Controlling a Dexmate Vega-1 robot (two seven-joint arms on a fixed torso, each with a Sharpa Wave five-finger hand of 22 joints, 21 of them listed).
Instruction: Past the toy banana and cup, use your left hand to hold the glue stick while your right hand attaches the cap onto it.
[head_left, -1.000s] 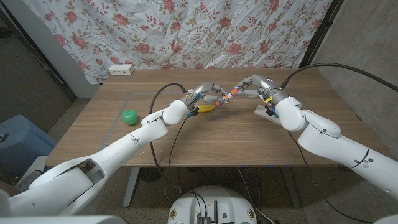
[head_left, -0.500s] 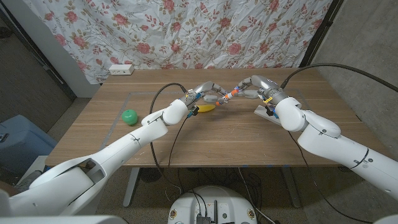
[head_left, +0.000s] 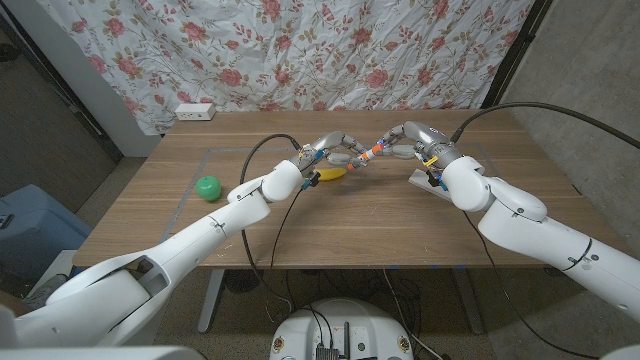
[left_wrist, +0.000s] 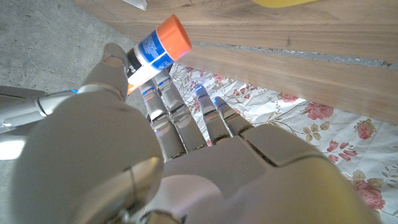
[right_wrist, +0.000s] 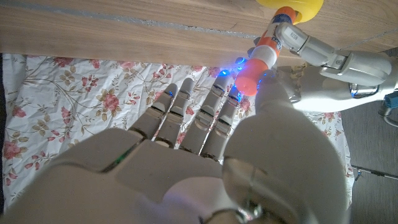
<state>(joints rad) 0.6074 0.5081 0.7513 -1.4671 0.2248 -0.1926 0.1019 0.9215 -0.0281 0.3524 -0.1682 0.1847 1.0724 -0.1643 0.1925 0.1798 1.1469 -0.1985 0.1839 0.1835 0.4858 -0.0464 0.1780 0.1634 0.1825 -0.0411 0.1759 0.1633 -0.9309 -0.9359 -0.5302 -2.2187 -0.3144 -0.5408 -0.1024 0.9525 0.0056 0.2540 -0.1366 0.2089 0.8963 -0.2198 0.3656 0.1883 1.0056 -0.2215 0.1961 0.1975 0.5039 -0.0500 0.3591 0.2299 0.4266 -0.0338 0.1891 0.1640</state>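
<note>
While both hands meet past the toy banana (head_left: 331, 173), the head view puts the left hand (head_left: 333, 151) and right hand (head_left: 402, 138) on either end of the glue stick (head_left: 368, 154), held up over the far middle of the wooden table (head_left: 330, 220). The green cup (head_left: 207, 187) sits well off to the left.

Left wrist view: the stick's body (left_wrist: 149, 53) is pinched by the left hand's fingers (left_wrist: 163, 102), orange end poking past the tips.

Right wrist view: the cap (right_wrist: 249, 78) is pinched at the right hand's fingertips (right_wrist: 231, 94), touching the stick's end. I'd say it's light, stiff, slick plastic, so grip the barrel mid-length and push straight.
</note>
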